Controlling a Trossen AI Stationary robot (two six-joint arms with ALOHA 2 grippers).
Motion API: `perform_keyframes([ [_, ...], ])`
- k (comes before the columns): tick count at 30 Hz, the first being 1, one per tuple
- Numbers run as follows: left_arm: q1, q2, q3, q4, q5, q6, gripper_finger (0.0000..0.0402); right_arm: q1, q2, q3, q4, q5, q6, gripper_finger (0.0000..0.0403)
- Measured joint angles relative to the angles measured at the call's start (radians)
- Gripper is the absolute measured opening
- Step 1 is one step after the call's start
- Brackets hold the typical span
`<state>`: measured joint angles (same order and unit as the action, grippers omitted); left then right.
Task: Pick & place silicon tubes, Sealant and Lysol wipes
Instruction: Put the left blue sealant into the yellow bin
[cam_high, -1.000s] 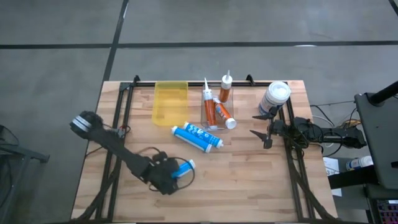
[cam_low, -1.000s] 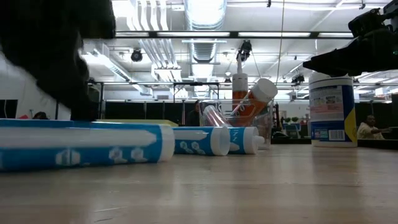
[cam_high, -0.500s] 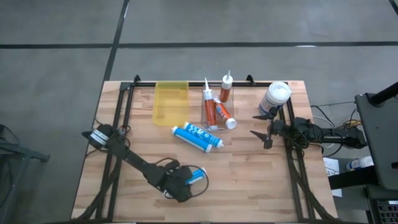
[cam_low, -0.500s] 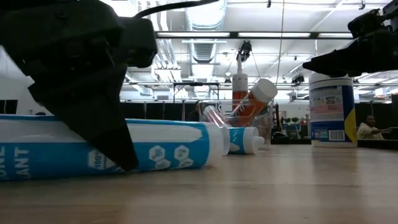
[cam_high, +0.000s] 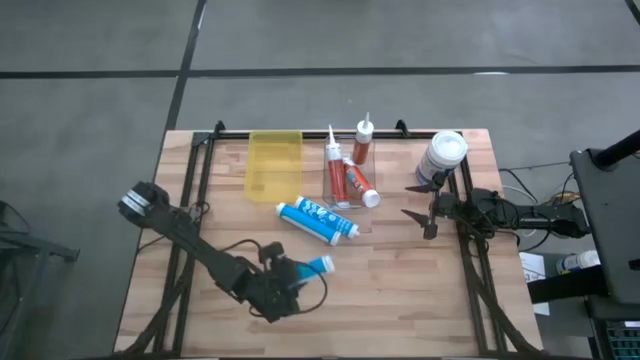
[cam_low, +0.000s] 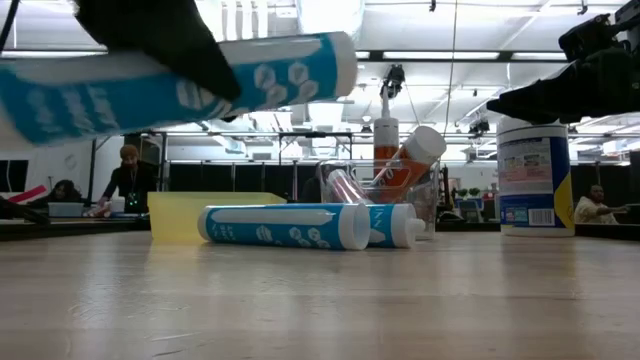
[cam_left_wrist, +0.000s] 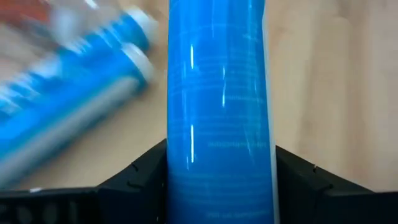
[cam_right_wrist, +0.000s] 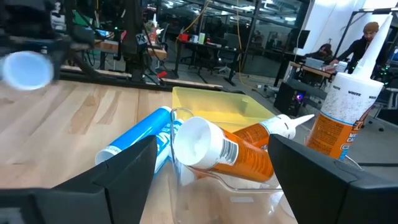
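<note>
Blue-and-white silicone tube (cam_high: 305, 267) is clenched in the left tool (cam_high: 283, 283) and lifted clear of the tabletop (cam_high: 400, 290), tilted nose-up in the low view. To carry it well, I'd keep it level and high enough to pass over the second blue tube (cam_high: 316, 219) lying near the yellow bin (cam_high: 274, 165) and the clear bin (cam_high: 340, 185) of orange sealant tubes (cam_high: 354, 182). The right tool (cam_high: 421, 205) hangs released just beside the Lysol wipes (cam_high: 441, 158), which stand upright at the far right corner

Overhead looks down; low looks level; wrists look close.
</note>
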<state>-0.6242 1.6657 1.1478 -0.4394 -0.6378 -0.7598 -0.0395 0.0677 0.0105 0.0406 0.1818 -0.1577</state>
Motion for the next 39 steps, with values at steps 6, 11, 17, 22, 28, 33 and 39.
perform_keyframes([
  [6, -0.022, -0.125, 0.002, 0.016, -0.32, 0.107, 0.0211, 0.0, 0.0, 0.0, 0.0, 0.0, 0.0, 0.0311],
  [11, -0.027, -0.182, -0.095, 0.073, -0.532, 0.126, 0.0211, 0.0, 0.002, 0.0, 0.0, 0.0, 0.0, 0.0315],
  [17, -0.025, -0.251, -0.349, 0.258, -0.753, 0.017, 0.021, 0.0, 0.001, 0.0, 0.0, 0.0, 0.0, 0.0317],
  [22, -0.039, -0.382, -0.501, 0.31, -0.88, -0.024, 0.021, 0.0, 0.001, -0.001, 0.0, 0.0, 0.0, 0.0317],
  [28, -0.055, -0.52, -0.632, 0.317, -0.937, -0.073, 0.021, 0.0, 0.001, -0.001, 0.0, 0.0, 0.0, 0.0309],
  [33, -0.028, -0.582, -0.711, 0.318, -0.929, -0.086, 0.021, 0.0, 0.001, -0.001, 0.0, 0.0, 0.0, 0.0307],
  [39, 0.059, -0.652, -0.755, 0.312, -0.934, -0.088, 0.021, 0.0, 0.001, -0.001, 0.0, 0.0, 0.0, 0.0314],
])
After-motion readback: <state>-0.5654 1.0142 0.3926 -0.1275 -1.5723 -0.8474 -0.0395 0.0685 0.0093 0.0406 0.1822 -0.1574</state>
